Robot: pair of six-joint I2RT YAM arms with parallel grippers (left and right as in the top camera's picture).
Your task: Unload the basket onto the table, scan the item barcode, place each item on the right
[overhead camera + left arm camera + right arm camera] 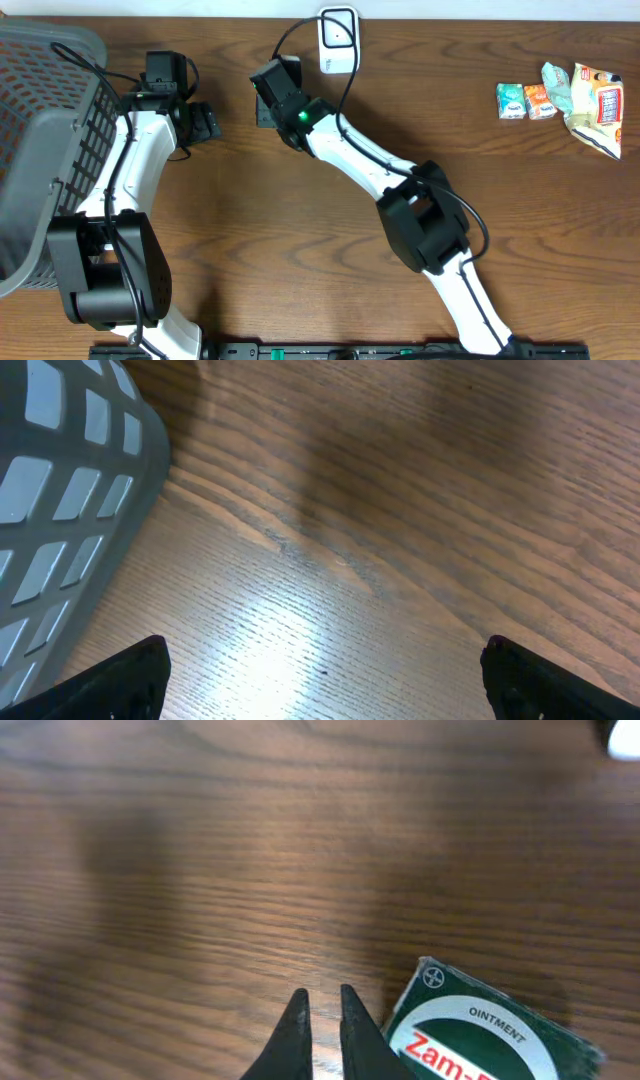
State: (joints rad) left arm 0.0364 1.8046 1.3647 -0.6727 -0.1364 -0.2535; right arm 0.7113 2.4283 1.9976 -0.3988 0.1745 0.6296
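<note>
Dark wood table (250, 270), grey basket (40, 150) L edge, white scanner (338, 40) far edge

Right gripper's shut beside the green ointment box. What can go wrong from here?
1. The right gripper is shut on nothing. The green cardboard ointment box lies on the brown wooden table just beside its fingers. Lifting now would likely come up empty, with nothing to scan.
2. Opening in place may shove or turn the box, since its corner sits close to one finger.
</note>
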